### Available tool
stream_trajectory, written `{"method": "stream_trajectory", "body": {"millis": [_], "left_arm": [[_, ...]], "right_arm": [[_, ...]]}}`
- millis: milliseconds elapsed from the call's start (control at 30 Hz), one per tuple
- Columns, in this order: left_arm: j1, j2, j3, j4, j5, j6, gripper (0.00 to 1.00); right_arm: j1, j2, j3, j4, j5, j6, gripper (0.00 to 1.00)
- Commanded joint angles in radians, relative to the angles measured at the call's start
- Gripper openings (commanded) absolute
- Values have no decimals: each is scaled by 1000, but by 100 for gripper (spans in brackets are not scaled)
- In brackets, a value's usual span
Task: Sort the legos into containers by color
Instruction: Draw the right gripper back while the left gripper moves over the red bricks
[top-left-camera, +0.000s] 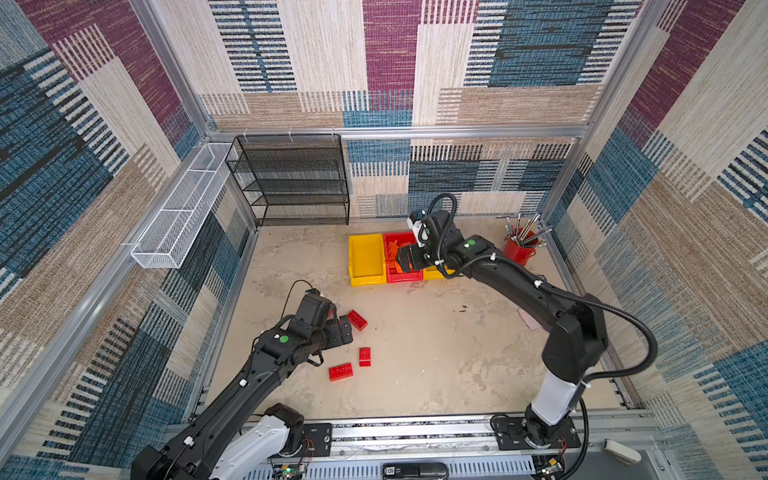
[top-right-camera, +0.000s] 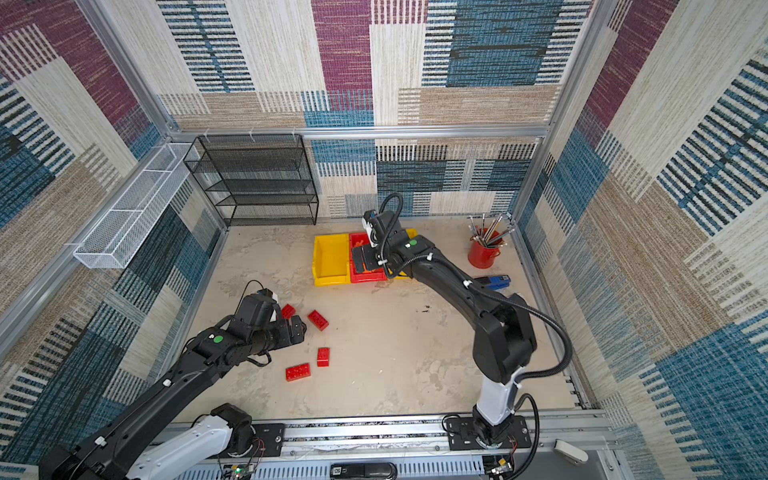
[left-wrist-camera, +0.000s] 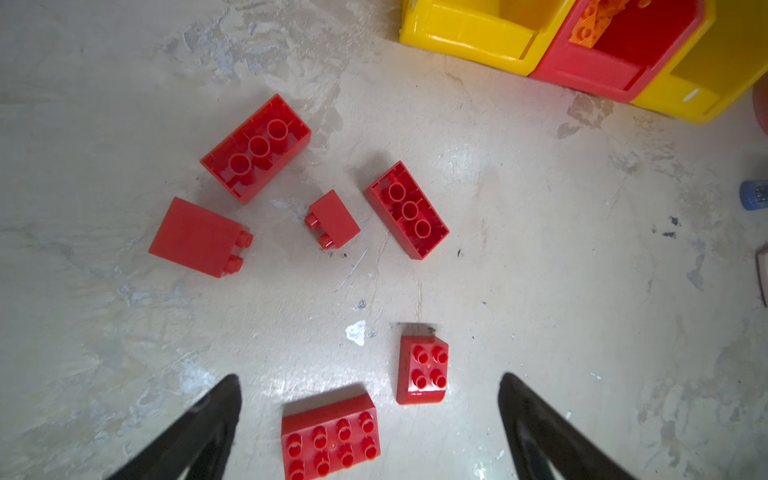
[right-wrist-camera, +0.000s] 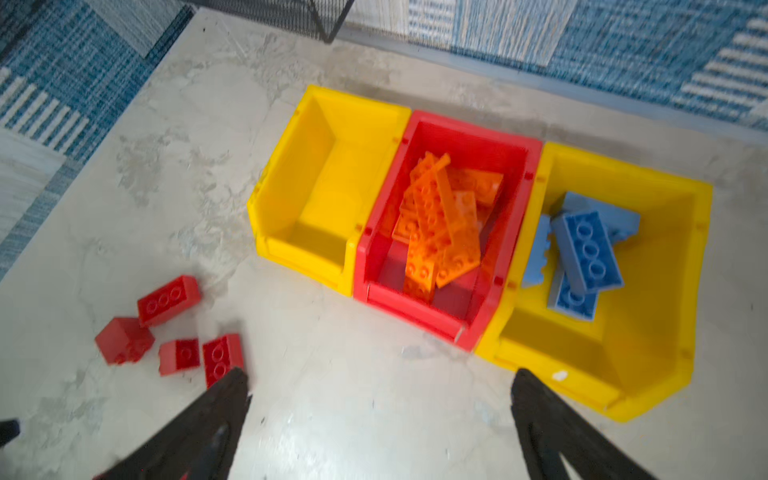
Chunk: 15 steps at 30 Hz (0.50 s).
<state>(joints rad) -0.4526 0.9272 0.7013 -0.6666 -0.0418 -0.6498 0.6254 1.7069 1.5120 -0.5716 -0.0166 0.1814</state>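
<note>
Hidden: right yellow bin (top-left-camera: 432, 274) mostly behind right arm (top-left-camera: 519, 286).
Grippers: left gripper (left-wrist-camera: 369, 378), right gripper (right-wrist-camera: 378, 374) wide, empty.
Room: desk (top-left-camera: 436, 365) centre open.

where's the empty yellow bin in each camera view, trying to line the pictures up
Both top views: the empty yellow bin sits at the back middle of the table, leftmost of the three bins.
Left wrist: partly cut off at the frame edge, beyond the loose red bricks.
Right wrist: fully in view.
Shared landmark: the red bin holding orange bricks, right beside it.
</note>
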Motion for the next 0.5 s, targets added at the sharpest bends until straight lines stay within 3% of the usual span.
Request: {"method": "stream_trajectory", "body": {"millis": [0,233,467], "left_arm": [[-1,-9,-22,19,70,-78,96],[-23,67,-33,114,124,-138,91],[-72,246,30,162,102,-161,90]], "right_arm": [[27,-148,-185,111,-5,79,99],[34,-451,-532,150,-26,156,99],[33,-578,-614,139,33,165,99]]}}
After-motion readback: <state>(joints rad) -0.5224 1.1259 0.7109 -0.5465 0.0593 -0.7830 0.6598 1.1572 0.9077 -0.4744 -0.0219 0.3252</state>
